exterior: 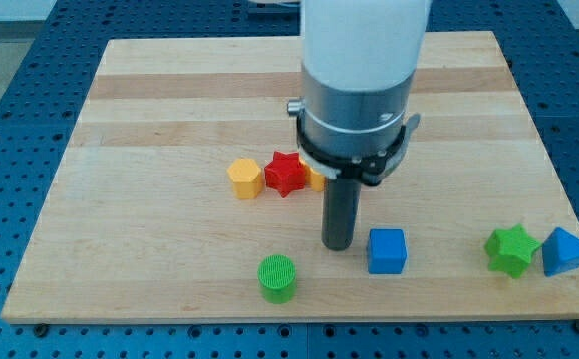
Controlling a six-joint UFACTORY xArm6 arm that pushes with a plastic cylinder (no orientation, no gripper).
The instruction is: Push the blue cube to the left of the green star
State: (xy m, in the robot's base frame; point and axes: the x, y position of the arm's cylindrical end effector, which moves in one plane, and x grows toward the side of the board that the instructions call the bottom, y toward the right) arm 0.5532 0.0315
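One straight dark rod is all we carry here, so nothing opens, clenches or grasps: my tip (338, 245) stands on the wooden board (149, 150) just off the left side of the blue cube (387, 250), and from this angle we cannot tell whether the two touch or a sliver of board lies between them. The blue cube sits near the view's bottom, a little right of centre, with the green star (512, 249) well apart to its right along the same line. Hard against the star's right side comes a blue block (566, 250), wedge-like, its shape not quite clear to us and its far corner close to the board's edge. Down at the view's bottom, left of my tip, a green cylinder (277, 278) stands alone. Up toward the middle we have a yellow block (244, 179), looks hexagonal, just beside a red star (286, 174). Behind the red star an orange-yellow block (316, 179) peeks out, mostly hidden by our wide grey and white arm body (359, 90), so its shape escapes us. That arm body also covers the board's centre behind it and runs off the view's top.
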